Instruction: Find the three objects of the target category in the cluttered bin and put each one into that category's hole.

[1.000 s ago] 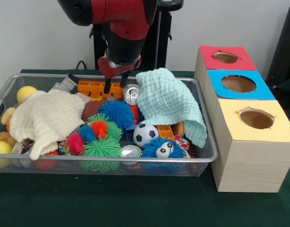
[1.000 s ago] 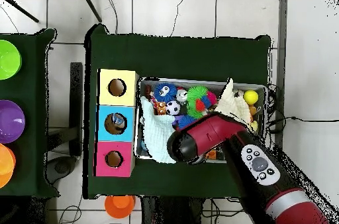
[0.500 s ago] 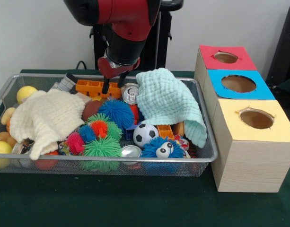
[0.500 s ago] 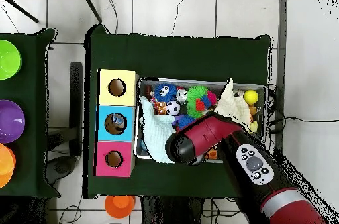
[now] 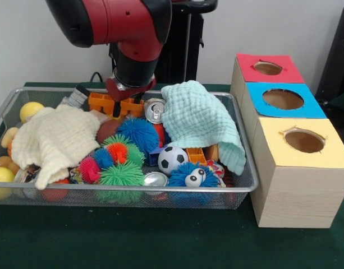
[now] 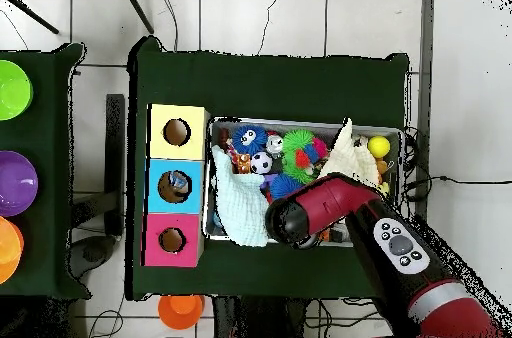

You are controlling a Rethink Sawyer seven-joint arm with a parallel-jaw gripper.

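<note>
One red and black arm hung over the far side of a cluttered wire bin (image 5: pixel 239 188), its gripper (image 5: pixel 123 105) down at an orange block (image 5: pixel 107 104).

Searching looked under way, no pick yet; which category was wanted could not be told. Next, the arm would need to close squarely on the block, which lay directly at the fingertips. The fingers were wide apart. Three holed boxes (image 5: pixel 284 100) stood beside the bin.

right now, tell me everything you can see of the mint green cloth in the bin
The mint green cloth is a soft, waffle-textured fabric, crumpled into a mound at the end of the wire mesh bin nearest the boxes. One corner droops toward the bin's front rim. It lies partly over an orange block, and its edge meets the silver can. In the overhead view it looks paler.
</note>
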